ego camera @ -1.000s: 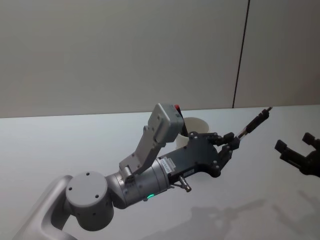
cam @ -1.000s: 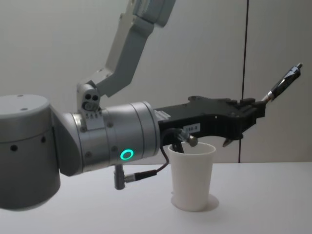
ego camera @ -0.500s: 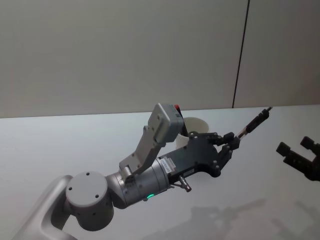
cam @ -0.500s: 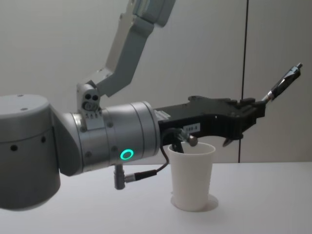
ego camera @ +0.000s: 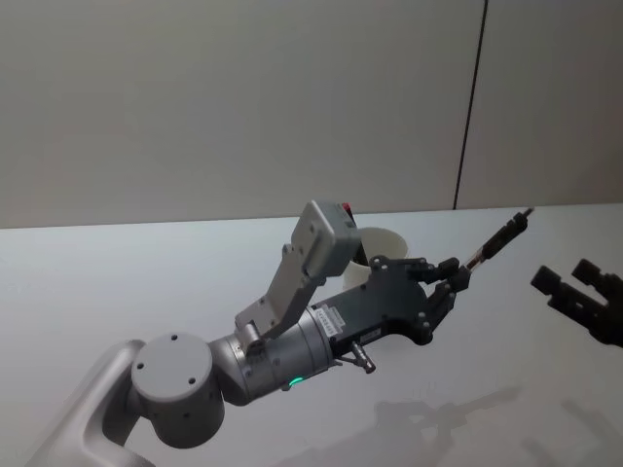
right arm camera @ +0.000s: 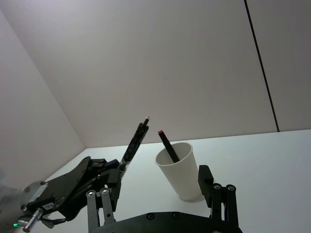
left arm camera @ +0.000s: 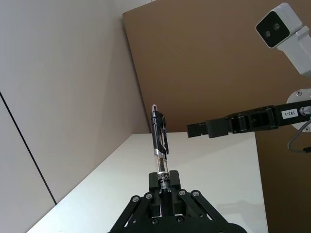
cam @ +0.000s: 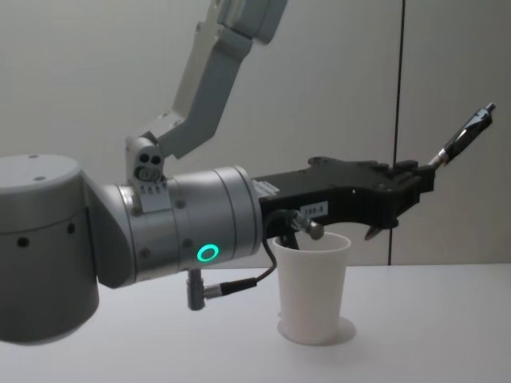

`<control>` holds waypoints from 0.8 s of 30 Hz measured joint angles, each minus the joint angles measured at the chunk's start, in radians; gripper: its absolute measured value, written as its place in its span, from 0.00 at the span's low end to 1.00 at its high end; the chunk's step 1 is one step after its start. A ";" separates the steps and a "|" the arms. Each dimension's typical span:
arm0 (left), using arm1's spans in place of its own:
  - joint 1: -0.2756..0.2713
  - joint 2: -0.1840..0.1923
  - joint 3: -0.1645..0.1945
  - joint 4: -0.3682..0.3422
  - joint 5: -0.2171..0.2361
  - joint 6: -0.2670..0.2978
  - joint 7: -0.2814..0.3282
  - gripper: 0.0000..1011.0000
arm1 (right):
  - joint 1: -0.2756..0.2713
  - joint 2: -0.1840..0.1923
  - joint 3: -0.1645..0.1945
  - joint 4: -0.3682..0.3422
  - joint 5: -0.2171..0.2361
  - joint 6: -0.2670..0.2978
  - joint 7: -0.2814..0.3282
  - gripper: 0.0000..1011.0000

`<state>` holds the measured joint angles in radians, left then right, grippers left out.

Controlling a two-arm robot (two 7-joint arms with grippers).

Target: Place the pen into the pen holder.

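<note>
I have the pen [ego camera: 497,239] clamped by its end in the left gripper [ego camera: 456,279], jutting past the fingertips; the right gripper [ego camera: 568,276] gapes wide.

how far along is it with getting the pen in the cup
Done: the pen is off the table, clamped at one end in the left gripper. In hand: it tilts upward beside the pen holder, not over its mouth. Left: align it above the rim, lower it, release. The right gripper sits open at the right.

The head view looks down from above, the chest view faces level and close across the table [cam: 439,327], both wrist views point outward; all share the pen [ego camera: 498,238].
</note>
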<state>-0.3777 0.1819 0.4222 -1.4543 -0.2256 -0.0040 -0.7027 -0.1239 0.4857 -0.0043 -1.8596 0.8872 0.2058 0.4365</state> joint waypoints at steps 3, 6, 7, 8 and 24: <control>0.000 0.000 0.000 0.000 0.000 0.000 0.000 0.14 | 0.009 -0.005 -0.007 -0.004 0.008 0.011 -0.008 0.99; 0.000 0.000 0.000 0.000 0.000 0.000 0.000 0.14 | 0.020 -0.012 -0.015 -0.008 0.013 0.023 -0.019 0.99; 0.000 0.000 0.000 0.000 0.000 0.000 0.000 0.14 | 0.022 -0.014 -0.018 -0.009 0.014 0.026 -0.022 0.99; 0.000 0.000 0.000 0.000 0.000 0.000 0.000 0.14 | 0.025 -0.016 -0.020 -0.010 0.014 0.028 -0.025 0.99; 0.000 0.000 0.000 0.000 0.000 0.000 0.000 0.14 | 0.085 -0.059 -0.060 -0.027 0.024 0.086 -0.143 0.99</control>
<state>-0.3776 0.1819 0.4222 -1.4543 -0.2255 -0.0040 -0.7026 -0.0386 0.4264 -0.0645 -1.8865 0.9110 0.2918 0.2939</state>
